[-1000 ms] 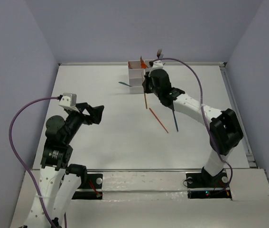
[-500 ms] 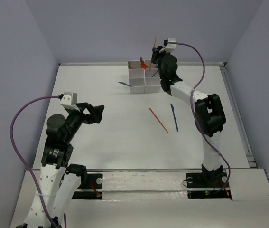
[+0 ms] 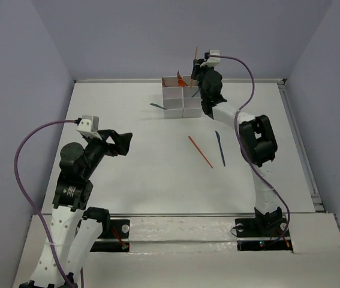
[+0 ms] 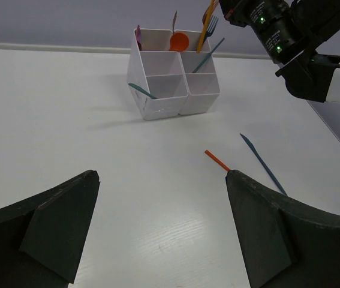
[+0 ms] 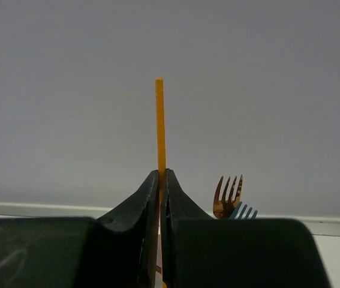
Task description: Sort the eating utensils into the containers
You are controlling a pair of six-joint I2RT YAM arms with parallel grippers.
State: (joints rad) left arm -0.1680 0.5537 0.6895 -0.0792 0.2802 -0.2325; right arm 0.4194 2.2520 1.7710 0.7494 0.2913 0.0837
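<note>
The white containers (image 3: 178,99) stand at the back of the table, also in the left wrist view (image 4: 170,84). My right gripper (image 3: 195,72) hovers over their back right box, shut on a thin orange stick (image 5: 159,120) held upright between the fingertips (image 5: 159,174). A copper fork (image 5: 228,195) and a teal fork (image 5: 244,210) stand in the box behind it. An orange spoon (image 4: 178,41) and a purple spoon (image 4: 138,33) are in the back boxes. On the table lie another orange stick (image 3: 200,152) and a teal knife (image 3: 219,148). My left gripper (image 3: 122,143) hangs open and empty.
A teal knife (image 4: 142,91) rests in the front left box, sticking out over its left side, and another teal utensil (image 4: 208,55) rests slanted in the right box. The table's back edge meets the grey wall just behind the containers. The right arm's elbow (image 3: 256,138) sits to the right of the loose knife.
My right gripper rose from the table in front of the containers with the orange stick and now holds it upright above the back right box. The left arm stayed still.
</note>
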